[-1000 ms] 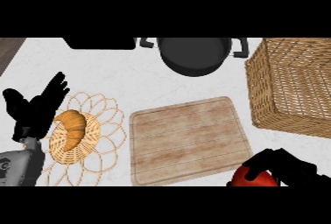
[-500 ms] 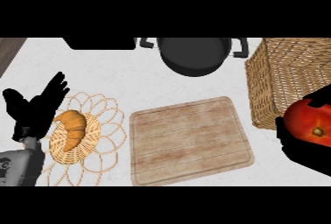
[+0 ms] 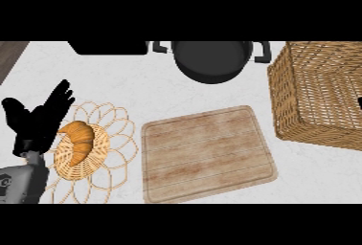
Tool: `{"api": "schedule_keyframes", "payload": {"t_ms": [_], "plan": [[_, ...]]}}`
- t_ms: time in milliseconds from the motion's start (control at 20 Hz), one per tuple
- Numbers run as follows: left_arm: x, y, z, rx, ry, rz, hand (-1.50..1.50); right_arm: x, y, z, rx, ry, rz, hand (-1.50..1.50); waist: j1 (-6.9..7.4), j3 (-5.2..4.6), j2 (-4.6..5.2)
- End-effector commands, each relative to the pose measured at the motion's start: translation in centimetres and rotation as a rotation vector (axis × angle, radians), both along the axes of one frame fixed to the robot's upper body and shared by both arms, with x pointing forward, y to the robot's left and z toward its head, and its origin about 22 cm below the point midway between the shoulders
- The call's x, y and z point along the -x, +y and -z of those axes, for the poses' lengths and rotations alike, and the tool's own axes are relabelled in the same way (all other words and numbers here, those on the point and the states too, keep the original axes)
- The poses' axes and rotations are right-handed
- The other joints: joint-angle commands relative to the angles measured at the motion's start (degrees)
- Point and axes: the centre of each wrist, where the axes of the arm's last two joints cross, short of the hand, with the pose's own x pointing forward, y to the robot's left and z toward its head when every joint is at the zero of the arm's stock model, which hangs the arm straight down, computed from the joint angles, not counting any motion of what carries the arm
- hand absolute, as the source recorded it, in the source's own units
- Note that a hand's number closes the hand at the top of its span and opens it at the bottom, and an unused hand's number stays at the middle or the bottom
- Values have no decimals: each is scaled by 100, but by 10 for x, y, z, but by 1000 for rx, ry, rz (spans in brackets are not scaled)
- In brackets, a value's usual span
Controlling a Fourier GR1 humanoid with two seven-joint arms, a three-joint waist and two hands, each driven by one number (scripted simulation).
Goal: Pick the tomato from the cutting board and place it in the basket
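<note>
Head view: the wooden cutting board lies bare at the lower centre of the frame on the white table. At the right edge stands the wicker basket; the tomato shows nowhere. At the left, the left robot hand rests with fingers apart and straight, beside a woven trivet carrying a croissant. A dark pot sits at top centre. Only a dark sliver at the right edge may be the right robot hand; its state cannot be told.
</note>
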Motion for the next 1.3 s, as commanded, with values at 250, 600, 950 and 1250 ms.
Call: {"api": "schedule_keyframes", "payload": {"t_ms": [250, 600, 950, 1250], "plan": [[4, -16, 19, -5, 2, 10, 0, -28, -50, 37, -73, -5, -18, 150, -1, -1, -1], [13, 0, 3, 10, 5, 22, 0, -59, -71, 77, -102, 24, 174, -150, 48, 0, 3], [-4, 15, 14, 11, -13, 7, 0, -73, -75, 51, -162, -86, 41, -150, 4, -3, 2], [0, 1, 6, 8, 5, -5, 0, -59, -127, 40, -456, -184, 199, -150, -9, 1, -4]]}}
